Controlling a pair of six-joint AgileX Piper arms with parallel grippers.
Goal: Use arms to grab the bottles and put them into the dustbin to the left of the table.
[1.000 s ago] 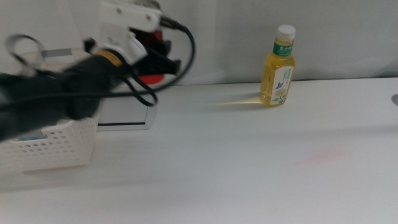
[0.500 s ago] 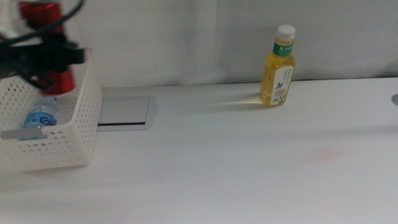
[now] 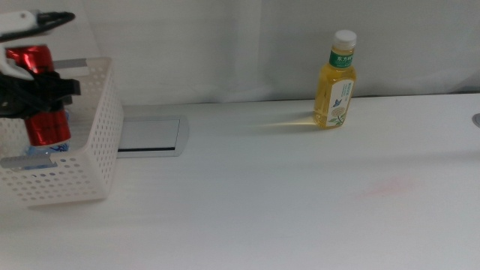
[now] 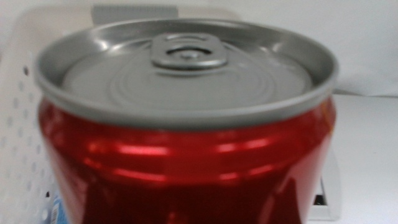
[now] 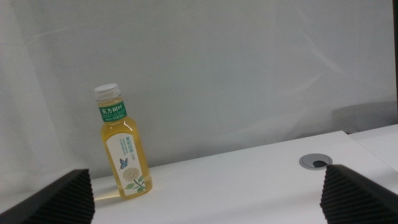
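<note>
My left gripper (image 3: 39, 87) is shut on a slim red soda can (image 3: 46, 126), holding it upright above the white perforated dustbin (image 3: 82, 165) at the table's left end. In the left wrist view the can (image 4: 186, 143) fills the picture and hides the jaws. A clear water bottle (image 3: 58, 148) lies in the dustbin, mostly hidden behind the can. The yellow-drink bottle (image 3: 335, 81) stands upright at the back right of the table. The right gripper (image 5: 208, 193) is open and empty, facing that bottle (image 5: 125, 155) from a distance; it is out of the middle view.
A grey cable hatch (image 3: 150, 136) sits in the tabletop just right of the dustbin. A round grey cable grommet (image 5: 315, 162) lies to the right of the yellow bottle. A white wall runs behind the table.
The left arm swung left over the dustbin with the red can, then lowered it. The can is now lower, but still above the dustbin. The yellow bottle has not moved.
</note>
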